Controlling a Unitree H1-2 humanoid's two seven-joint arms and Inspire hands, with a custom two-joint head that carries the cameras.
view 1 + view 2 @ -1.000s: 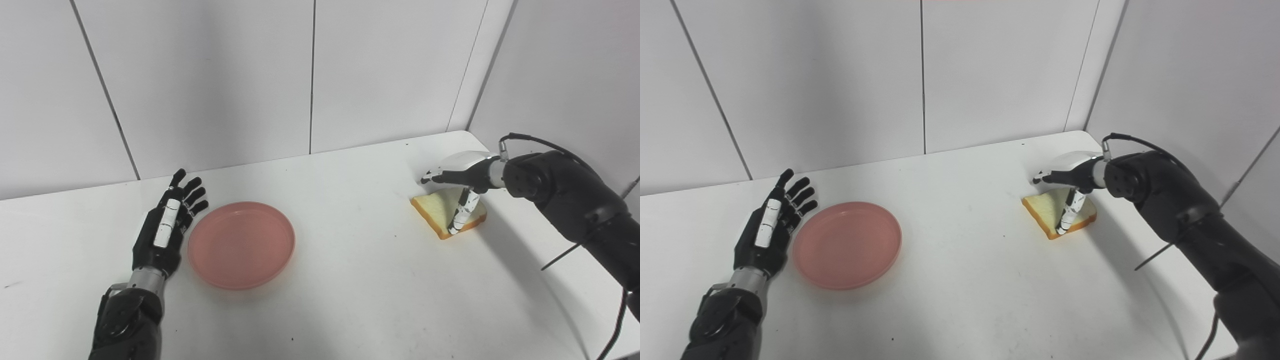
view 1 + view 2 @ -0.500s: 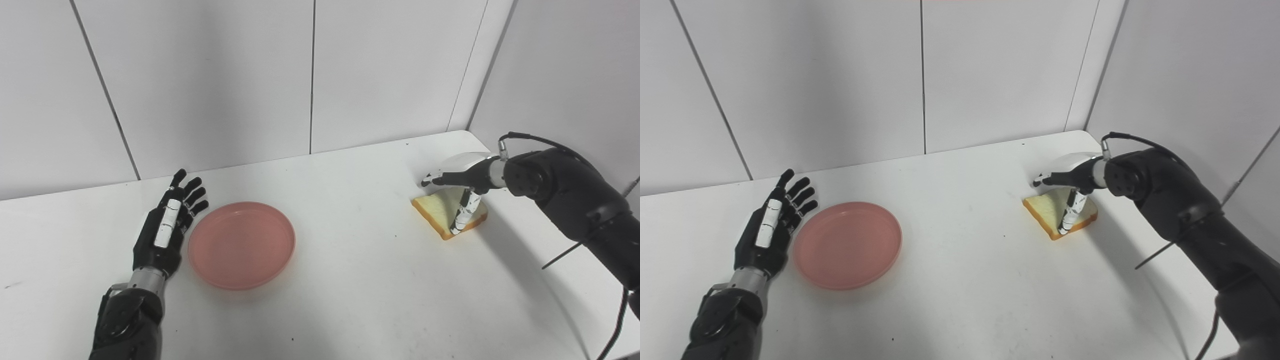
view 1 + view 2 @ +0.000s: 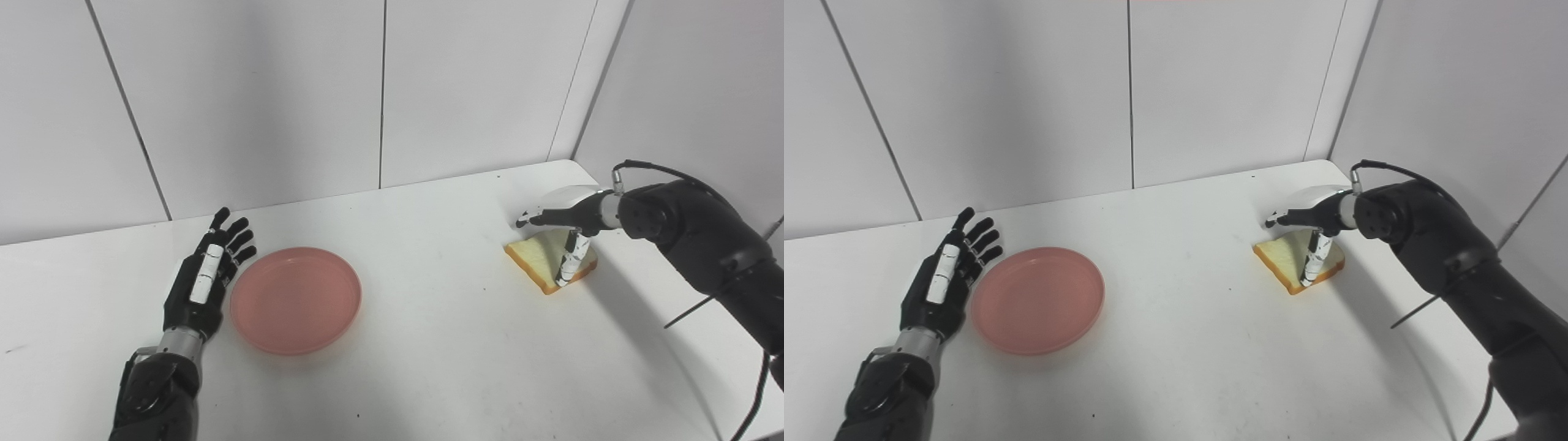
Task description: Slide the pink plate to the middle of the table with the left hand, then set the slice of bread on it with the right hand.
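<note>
My right hand [image 3: 566,214] hangs over the slice of bread [image 3: 545,260] near the far right corner of the table [image 3: 441,343], its fingers stretched out above the slice and its thumb [image 3: 568,262] pointing down onto the bread's near edge; whether anything is truly gripped I cannot tell from here. The slice is one piece, pale in the middle with a golden-brown crust, roughly square and turned so a corner faces the near edge; it appears to sit slightly tilted under my hand, with its near corner on the white table top. My left hand [image 3: 205,282] is held on edge at the left of the view, thumb on top, palm facing right, fingers apart and pointing toward the far edge, holding nothing. Just beside it, on its right, sits the single pink plate [image 3: 296,299]: round, shallow, with a low raised rim, and with nothing in it. My hand is close against the plate's left rim, though contact cannot be made out. The plate stands left of the table's middle, well apart from the bread. One plate, one slice, two hands.
</note>
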